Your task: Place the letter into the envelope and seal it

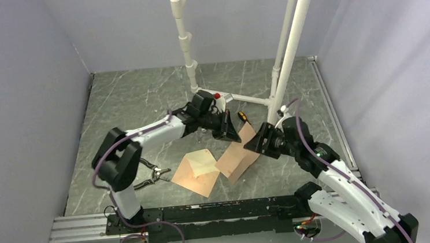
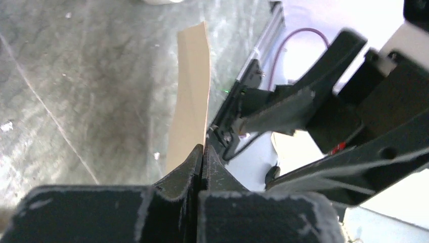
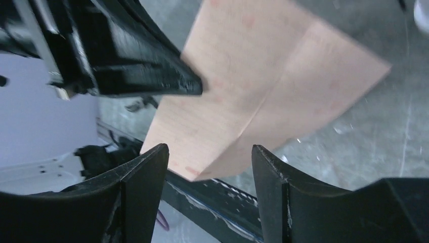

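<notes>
One letter [image 3: 238, 76] edge rises, pinched by the left end effector [image 2: 203, 157].

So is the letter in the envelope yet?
Not yet, it is out. The left hand pinches the letter by one edge, and the envelope lies next to it.

The envelope [image 1: 191, 180] lies flat on the desk [image 1: 141, 98]. The letter [image 1: 236, 157] is just right of it, tilted up.

Left hand [image 2: 203, 152] pinched, right hand [image 3: 210, 152] agape.
</notes>
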Action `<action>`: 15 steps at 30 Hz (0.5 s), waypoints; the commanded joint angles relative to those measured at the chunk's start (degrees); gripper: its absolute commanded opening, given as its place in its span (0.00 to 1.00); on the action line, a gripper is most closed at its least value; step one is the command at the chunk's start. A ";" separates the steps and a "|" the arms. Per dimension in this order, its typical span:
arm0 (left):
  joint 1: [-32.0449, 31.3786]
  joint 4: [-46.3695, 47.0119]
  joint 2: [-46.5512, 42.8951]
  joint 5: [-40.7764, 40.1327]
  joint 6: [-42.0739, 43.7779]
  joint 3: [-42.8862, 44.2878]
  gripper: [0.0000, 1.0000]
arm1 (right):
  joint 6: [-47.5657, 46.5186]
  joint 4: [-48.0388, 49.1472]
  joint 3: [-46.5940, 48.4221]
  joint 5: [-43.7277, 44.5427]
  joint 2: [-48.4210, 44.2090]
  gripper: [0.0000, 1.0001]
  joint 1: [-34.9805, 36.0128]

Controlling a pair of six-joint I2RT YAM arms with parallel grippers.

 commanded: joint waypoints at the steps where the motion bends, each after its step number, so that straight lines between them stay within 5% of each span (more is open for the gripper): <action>1: 2.68 -10.05 -12.28 7.73 12.45 3.78 0.02 | -0.72 -0.25 8.47 3.64 -4.43 0.68 -0.10; 6: 6.67 -16.24 -22.20 7.86 14.22 7.51 0.02 | 5.13 11.27 9.36 3.34 -8.58 0.89 -0.11; 15: 11.43 -4.17 -28.70 6.92 -7.90 15.38 0.02 | 8.25 38.45 16.35 -5.73 -1.37 0.95 -0.02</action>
